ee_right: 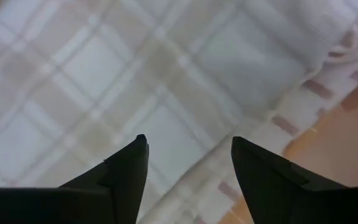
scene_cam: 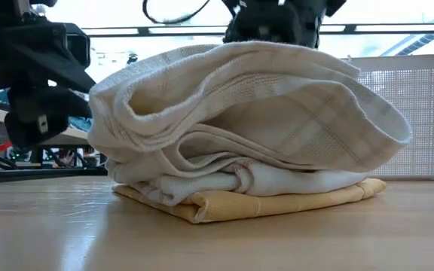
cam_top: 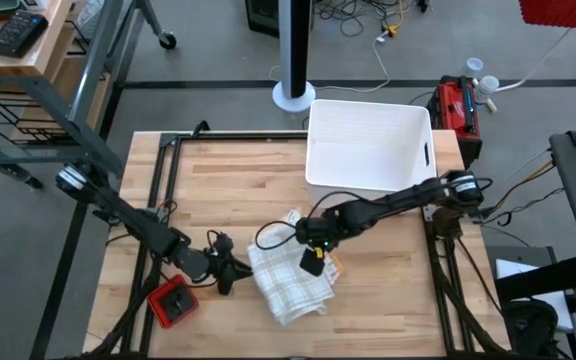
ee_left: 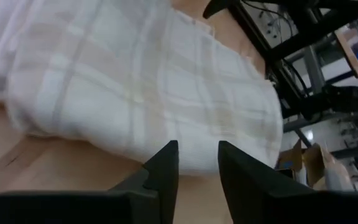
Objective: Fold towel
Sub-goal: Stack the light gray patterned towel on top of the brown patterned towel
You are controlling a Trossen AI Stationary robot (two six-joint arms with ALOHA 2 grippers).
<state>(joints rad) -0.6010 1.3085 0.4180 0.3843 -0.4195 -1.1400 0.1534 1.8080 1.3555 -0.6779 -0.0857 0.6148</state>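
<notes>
A white plaid towel (cam_top: 288,282) lies bunched in loose folds near the table's front middle. In the low view the towel (scene_cam: 247,113) rests on a flat folded yellow cloth (scene_cam: 262,202). My left gripper (cam_top: 236,270) stands open just left of the towel, fingers level and pointing at the towel's left edge (ee_left: 185,140). My right gripper (cam_top: 313,262) stands open over the towel's far right part (ee_right: 185,106), pointing steeply down. Neither gripper has cloth between its fingers.
A white bin (cam_top: 368,145) stands at the table's far right. A red and black object (cam_top: 173,303) lies at the near left corner in front of my left arm. Bare wood lies left of and beyond the towel.
</notes>
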